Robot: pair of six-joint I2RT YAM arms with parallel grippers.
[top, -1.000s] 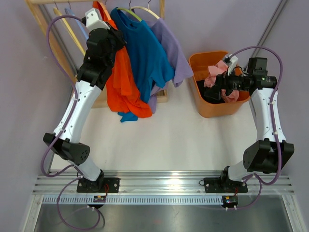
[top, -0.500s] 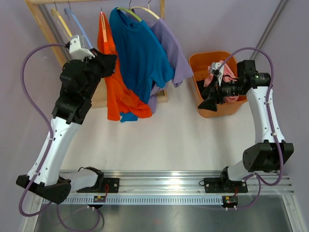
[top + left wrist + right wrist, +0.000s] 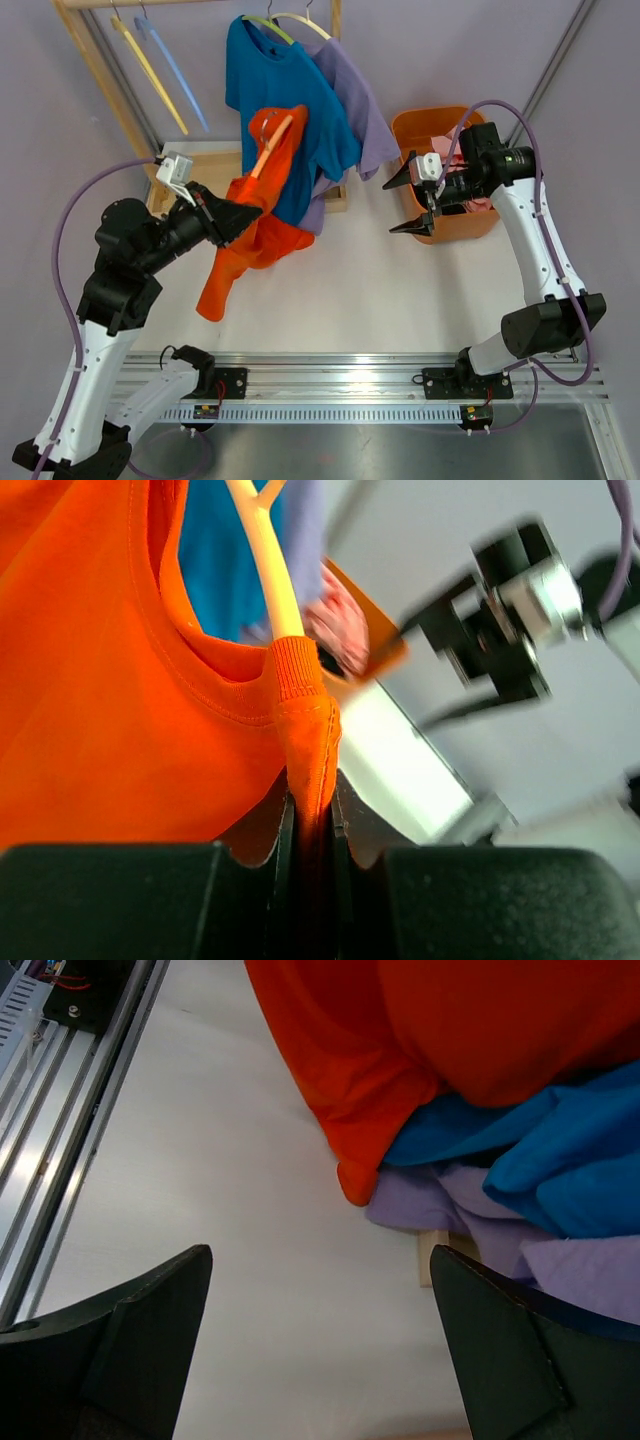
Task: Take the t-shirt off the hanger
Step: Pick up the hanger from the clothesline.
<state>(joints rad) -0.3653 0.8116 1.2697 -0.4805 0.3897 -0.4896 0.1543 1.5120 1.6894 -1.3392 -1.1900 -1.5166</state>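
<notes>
The orange t-shirt [image 3: 262, 225] is off the rail and droops over the table, still on its pale orange hanger [image 3: 270, 147], whose arm sticks up out of the neck. My left gripper [image 3: 238, 214] is shut on the shirt's collar. In the left wrist view the ribbed collar [image 3: 305, 735] is pinched between the jaws, and the hanger [image 3: 264, 555] rises just behind it. My right gripper [image 3: 405, 205] is open and empty, left of the basket, facing the shirts. In the right wrist view the orange t-shirt [image 3: 440, 1040] hangs ahead of that gripper [image 3: 320, 1310].
A blue t-shirt [image 3: 290, 105] and a purple one [image 3: 358, 115] hang on the wooden rack [image 3: 100, 75], beside bare yellow [image 3: 148, 75] and blue hangers [image 3: 180, 75]. An orange basket [image 3: 425, 125] with pink clothes stands at the right. The rack's foot [image 3: 432, 1256] lies near the right gripper.
My left arm swung down and toward the near side, pulling the orange t-shirt and its hanger off the rail. My right gripper left the basket, moved left and opened slightly wider.
</notes>
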